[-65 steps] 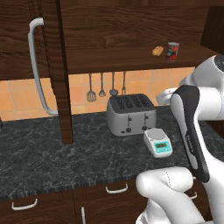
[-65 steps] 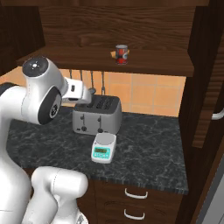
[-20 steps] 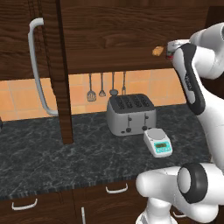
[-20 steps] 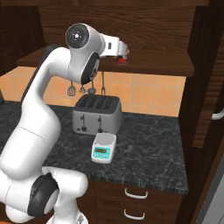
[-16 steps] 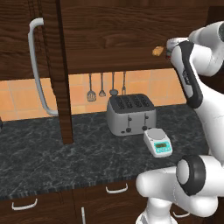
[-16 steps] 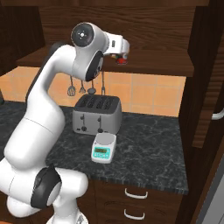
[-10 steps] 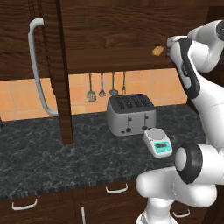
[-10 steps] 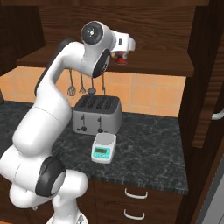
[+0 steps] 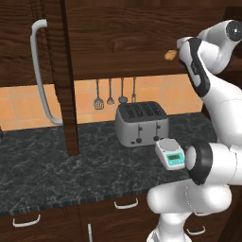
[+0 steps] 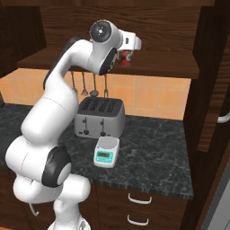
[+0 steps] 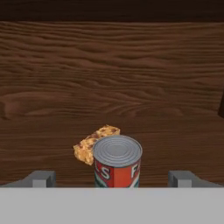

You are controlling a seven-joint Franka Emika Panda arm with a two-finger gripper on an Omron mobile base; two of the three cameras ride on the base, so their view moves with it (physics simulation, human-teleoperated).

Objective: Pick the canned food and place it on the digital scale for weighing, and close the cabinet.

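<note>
My gripper (image 11: 113, 178) is up at the open cabinet (image 10: 179, 40) shelf, jaws wide apart, nothing clamped. Fingertips (image 11: 40, 178) sit far out left & right at the bottom of the hand view. The canned food (image 11: 117, 162) stands upright btwn them, centred, w/ clear gaps on both sides, so no touch. Red can, silver lid, white label band. Just behind it & a bit left lies a tan crumbly lump (image 11: 95, 144), partly hidden by the can; can't tell if they touch. Beyond both: the shelf's dark wood.

In the right base view the can (image 10: 125, 58) shows just past my hand, on the shelf. Below on the dark counter (image 10: 152, 152), well apart from the hand: digital scale (image 10: 106, 152), bare, just in front of the grey toaster (image 10: 99, 117). Utensils (image 9: 109, 92) hang on the orange tile wall behind. Cabinet door (image 9: 52, 71) stands open at left.
</note>
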